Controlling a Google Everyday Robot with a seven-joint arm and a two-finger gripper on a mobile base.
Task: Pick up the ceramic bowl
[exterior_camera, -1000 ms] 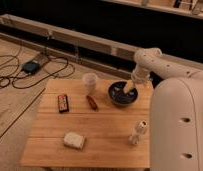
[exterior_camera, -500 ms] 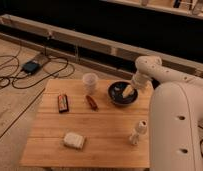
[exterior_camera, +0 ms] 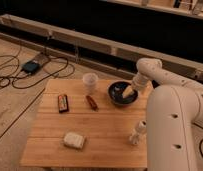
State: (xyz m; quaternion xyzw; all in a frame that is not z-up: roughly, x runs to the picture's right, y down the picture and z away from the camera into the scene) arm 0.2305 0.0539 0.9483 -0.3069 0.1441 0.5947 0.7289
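Observation:
The ceramic bowl point(exterior_camera: 120, 94) is a round, dark glossy dish near the far right edge of the wooden table point(exterior_camera: 102, 130). My gripper point(exterior_camera: 128, 91) reaches down from the right on the white arm point(exterior_camera: 157, 75) and sits at the bowl's right rim, its tip dipping into the bowl. The bowl rests on the table. A translucent whitish cup point(exterior_camera: 89, 81) stands just left of the bowl.
On the table lie a dark rectangular packet point(exterior_camera: 63, 102), a small red-brown item point(exterior_camera: 92, 103), a pale bag point(exterior_camera: 74, 140) near the front and a small white bottle point(exterior_camera: 137, 132) at the right. Cables and a device point(exterior_camera: 31, 66) lie on the floor at left.
The gripper has moved lower and slightly left, from above the bowl's right rim down into it. The bowl has stayed in place.

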